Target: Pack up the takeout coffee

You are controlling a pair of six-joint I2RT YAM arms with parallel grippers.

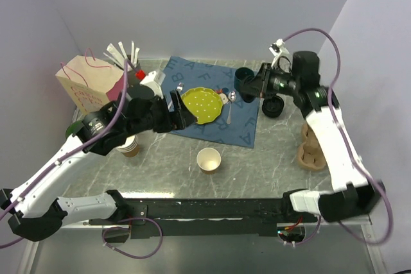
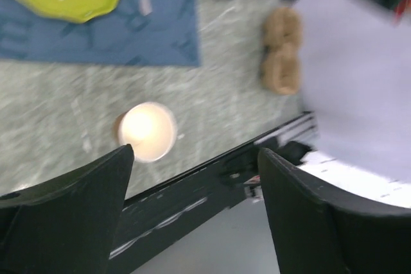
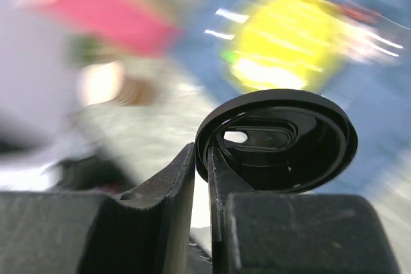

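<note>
Your takeout coffee is in two pieces at this moment, and the layout makes sense once you read it that way. The small tan paper cup [image 1: 209, 158] stands upright and uncovered on the grey marbled table [image 1: 270, 178], just off the near edge of the blue cloth placemat [image 1: 247, 129] and roughly between the two arms, where either can come at it from above, while the round black plastic lid [image 3: 282, 139] is up in the air a little right of the middle. Your right pincer [image 3: 201, 158] has that lid: it is drawn almost shut, with only the lid's thin rim pinched in it, so the disc stands on edge instead of lying flat. That edge hold is, I judge, a carrying grip, and you will need to tip the lid level before it can seat on the cup. Your left pincer [image 2: 192, 152] is spread wide, has hold of nothing and touches nothing; from its own camera the open cup shows on the table below, toward the left side of the gap (the view is smeared, so do not trust any finer alignment). Spread that wide, it looks set to meet the right pincer in the air and take the lid. The brown pulp cup carrier [image 1: 311, 149] at the right edge and the pink-and-beige paper bag [image 1: 87, 81] at the far left both sit well apart from the cup; which one is meant for packing I cannot tell.
</note>
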